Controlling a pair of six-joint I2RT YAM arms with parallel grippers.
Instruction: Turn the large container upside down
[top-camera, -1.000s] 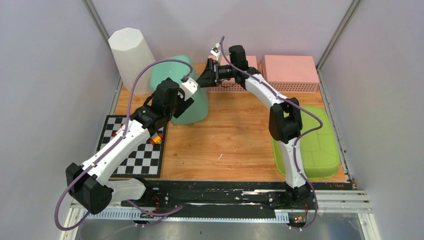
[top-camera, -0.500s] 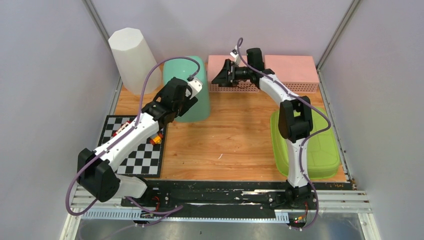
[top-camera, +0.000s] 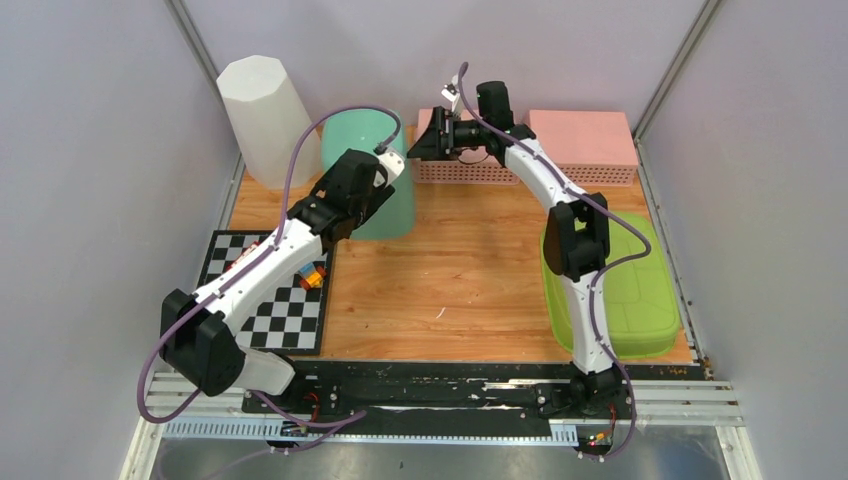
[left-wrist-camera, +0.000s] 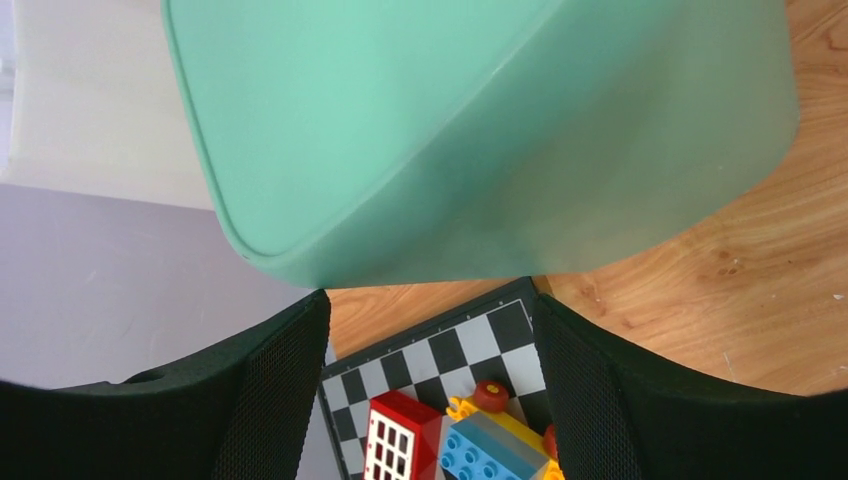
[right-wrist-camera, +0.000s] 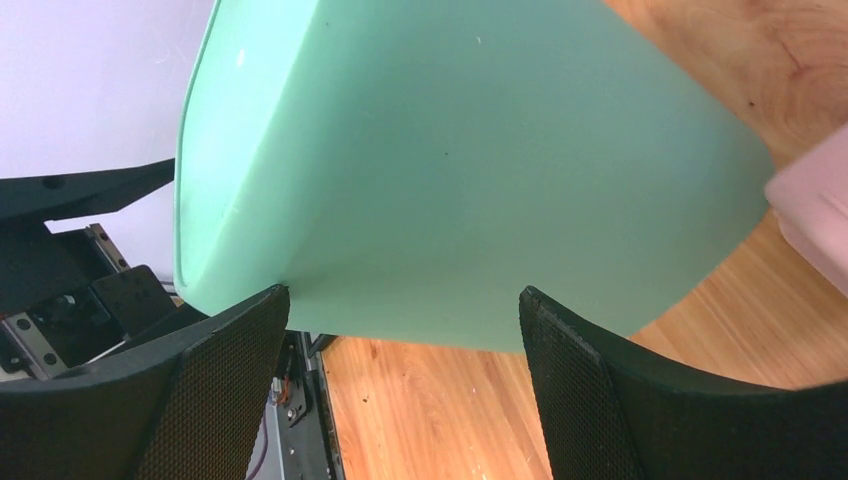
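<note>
At the back of the wooden table (top-camera: 470, 270), between white bin (top-camera: 262, 115) and pink perforated basket (top-camera: 460, 174): mint-green container (top-camera: 352, 140), one closed flat end showing in the left wrist view. Left gripper (left-wrist-camera: 430, 300) spread apart, fingertips against the wall. Right gripper (right-wrist-camera: 402, 290) likewise gaping, nothing between the pads. Looks like light, stiff, hollow plastic with smooth rounded walls. Probably slick, and too broad for one claw. Best to press from opposite sides, or pinch an edge, then roll over slowly.

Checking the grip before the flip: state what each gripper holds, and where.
Nothing is held. Left gripper and right gripper both stand open beside the green container, neither clamped on it.
</note>
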